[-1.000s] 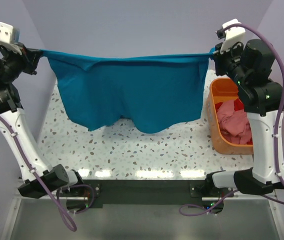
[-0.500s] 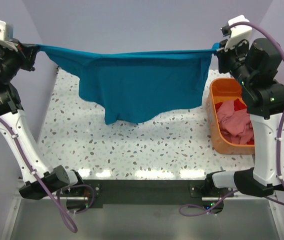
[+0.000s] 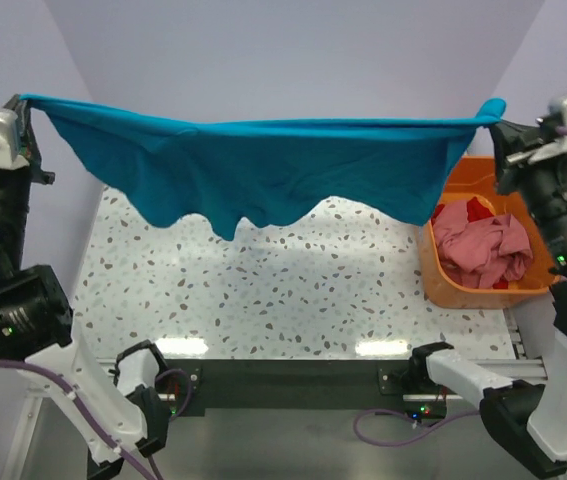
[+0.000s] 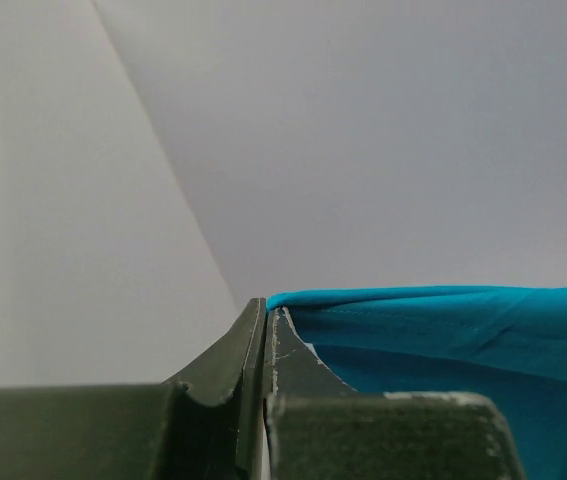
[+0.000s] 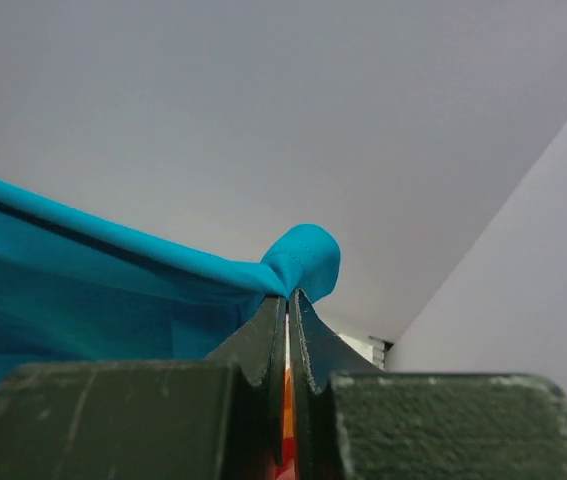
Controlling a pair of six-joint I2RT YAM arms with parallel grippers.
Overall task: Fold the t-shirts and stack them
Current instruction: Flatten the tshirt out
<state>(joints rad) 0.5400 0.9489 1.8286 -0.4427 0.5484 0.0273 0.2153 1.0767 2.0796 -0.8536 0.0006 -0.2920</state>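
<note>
The teal-blue t-shirt [image 3: 263,160] hangs stretched in the air between my two grippers, high above the speckled table [image 3: 263,290]; its lower edge dangles clear of the tabletop. My left gripper [image 3: 29,102] is shut on its left corner, seen in the left wrist view [image 4: 266,305] with the cloth [image 4: 443,320] running off to the right. My right gripper [image 3: 496,112] is shut on its right corner, where the cloth bunches [image 5: 303,258] above the closed jaws [image 5: 288,296]. Pink and red t-shirts [image 3: 483,245] lie crumpled in the orange tub.
The orange plastic tub [image 3: 443,285] stands at the table's right edge, under the right arm. The purple back wall and side walls close in behind the raised shirt. The arm bases sit on the dark rail [image 3: 293,385] at the near edge.
Both grippers have risen and spread wider apart with the teal shirt. Its lower edge, which draped onto the table a second ago, now hangs free above it.
</note>
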